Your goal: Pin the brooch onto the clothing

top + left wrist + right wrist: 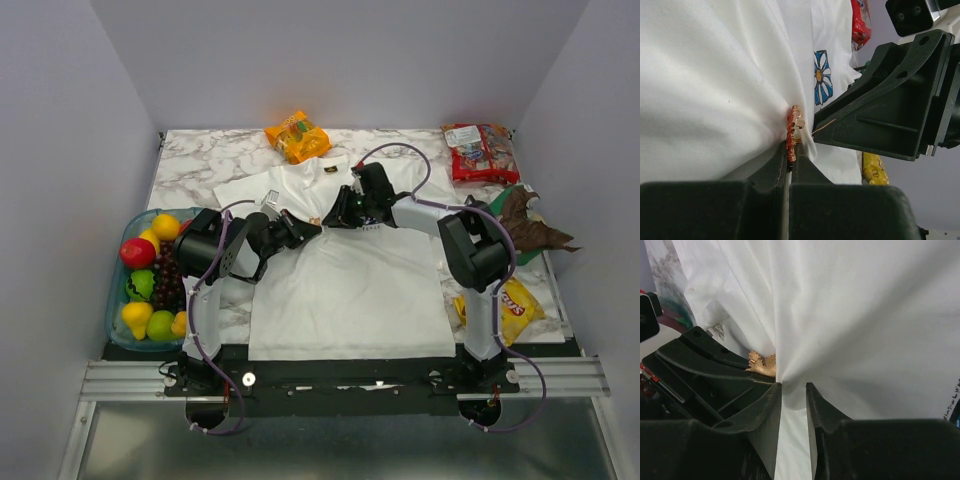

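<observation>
Top view looks down from behind; both wrist views closely share the pinched T-shirt (350,290).

Fruit tray (113,336), orange snack bag (297,136), red packet (480,152), yellow chip bag (516,306), possibly a brown wrapper (527,226)

Robot lab booth, plain white walls (340,60), marble-pattern table (200,160), aluminium rail (120,378) carrying two arm bases (205,374)
</observation>
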